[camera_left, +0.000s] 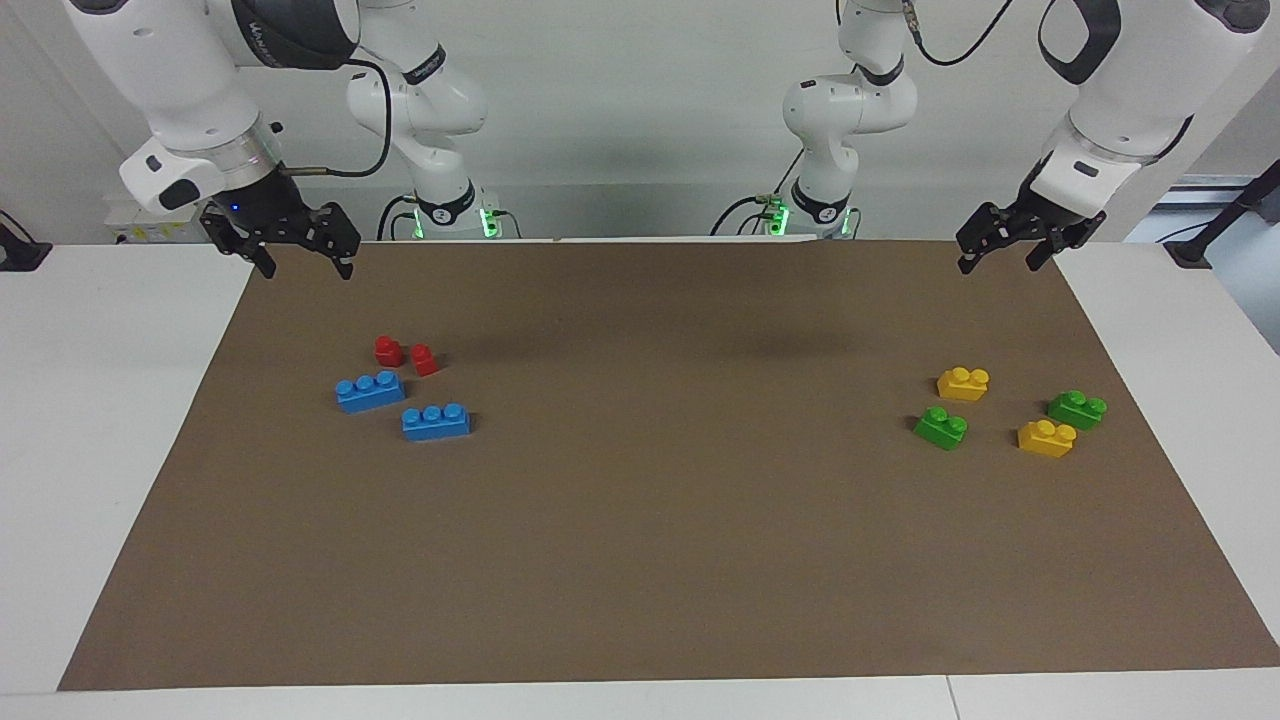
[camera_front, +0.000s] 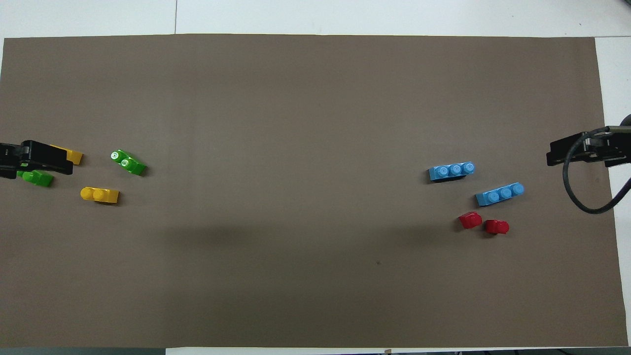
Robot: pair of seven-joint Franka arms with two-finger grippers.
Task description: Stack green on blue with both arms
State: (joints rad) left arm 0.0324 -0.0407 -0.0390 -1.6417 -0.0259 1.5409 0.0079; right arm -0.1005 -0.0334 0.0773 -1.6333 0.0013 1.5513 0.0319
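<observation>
Two green bricks lie toward the left arm's end of the mat, one (camera_left: 941,427) (camera_front: 128,162) closer to the middle and one (camera_left: 1077,409) (camera_front: 37,177) nearer the mat's end. Two blue bricks (camera_left: 370,391) (camera_left: 436,421) lie toward the right arm's end and also show in the overhead view (camera_front: 499,194) (camera_front: 451,171). My left gripper (camera_left: 1000,265) (camera_front: 44,158) is open, empty and raised; from above it partly covers the outer green brick. My right gripper (camera_left: 305,268) (camera_front: 567,153) is open, empty and raised over the middle of the mat's end on its side.
Two yellow bricks (camera_left: 963,383) (camera_left: 1046,438) lie among the green ones. Two small red bricks (camera_left: 388,350) (camera_left: 425,359) sit beside the blue ones, nearer to the robots. A brown mat (camera_left: 640,560) covers the white table.
</observation>
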